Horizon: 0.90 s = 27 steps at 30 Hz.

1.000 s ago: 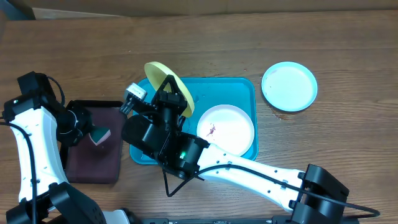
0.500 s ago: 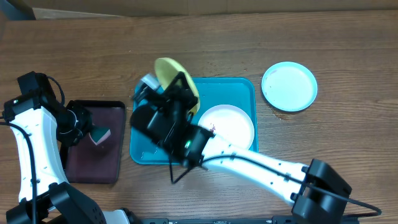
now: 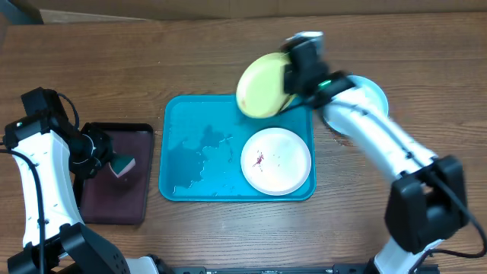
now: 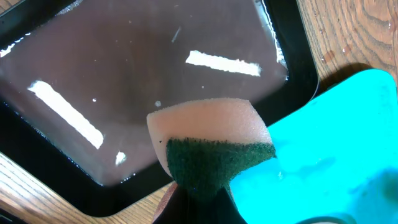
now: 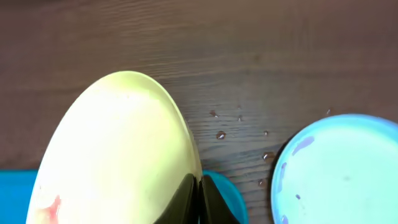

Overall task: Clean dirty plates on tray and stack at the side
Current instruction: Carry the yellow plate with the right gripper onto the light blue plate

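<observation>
My right gripper (image 3: 288,85) is shut on the rim of the yellow-green plate (image 3: 262,85) and holds it tilted above the far right corner of the turquoise tray (image 3: 198,152). In the right wrist view the plate (image 5: 118,149) shows a faint red smear at its lower left, pinched by the gripper (image 5: 199,199). The white plate (image 3: 276,160) lies in the tray's right half with red-brown smears. The light blue plate (image 3: 374,95) lies on the table right of the tray, partly under my arm. My left gripper (image 3: 106,161) is shut on a green-and-white sponge (image 4: 211,149) over the dark tray (image 4: 124,93).
The dark maroon tray (image 3: 114,173) lies left of the turquoise tray, its bottom wet. Water puddles sit in the turquoise tray's left half. Drops lie on the wood near the light blue plate (image 5: 336,168). My left arm runs down the table's left edge.
My right arm has swung from the tray's left side to the far right, carrying the yellow-green plate toward the light blue plate. The left arm and sponge have not moved.
</observation>
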Each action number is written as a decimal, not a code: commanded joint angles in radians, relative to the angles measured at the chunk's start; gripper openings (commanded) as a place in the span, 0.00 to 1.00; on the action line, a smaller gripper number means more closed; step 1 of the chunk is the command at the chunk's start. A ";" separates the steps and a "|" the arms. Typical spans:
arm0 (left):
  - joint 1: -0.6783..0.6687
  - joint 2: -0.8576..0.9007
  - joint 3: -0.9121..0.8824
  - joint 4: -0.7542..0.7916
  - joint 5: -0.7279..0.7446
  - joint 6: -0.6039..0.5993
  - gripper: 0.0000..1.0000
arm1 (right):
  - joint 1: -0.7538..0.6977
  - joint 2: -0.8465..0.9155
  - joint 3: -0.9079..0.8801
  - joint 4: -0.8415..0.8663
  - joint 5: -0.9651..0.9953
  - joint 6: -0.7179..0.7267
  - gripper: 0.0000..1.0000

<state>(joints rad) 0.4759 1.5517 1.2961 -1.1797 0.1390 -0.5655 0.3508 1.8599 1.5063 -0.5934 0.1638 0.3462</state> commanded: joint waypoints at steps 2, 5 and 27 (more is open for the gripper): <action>0.004 -0.003 -0.005 0.006 0.007 0.020 0.04 | -0.194 -0.043 0.019 -0.001 -0.427 0.074 0.04; 0.002 -0.003 -0.005 0.007 0.006 0.020 0.04 | -0.315 -0.043 0.019 -0.046 -0.426 0.073 0.04; 0.002 -0.003 -0.005 0.014 -0.015 0.019 0.04 | -0.570 -0.042 -0.158 -0.043 -0.298 0.039 0.04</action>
<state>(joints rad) 0.4759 1.5517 1.2961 -1.1687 0.1341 -0.5655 -0.2367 1.8488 1.3499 -0.6609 -0.1051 0.3916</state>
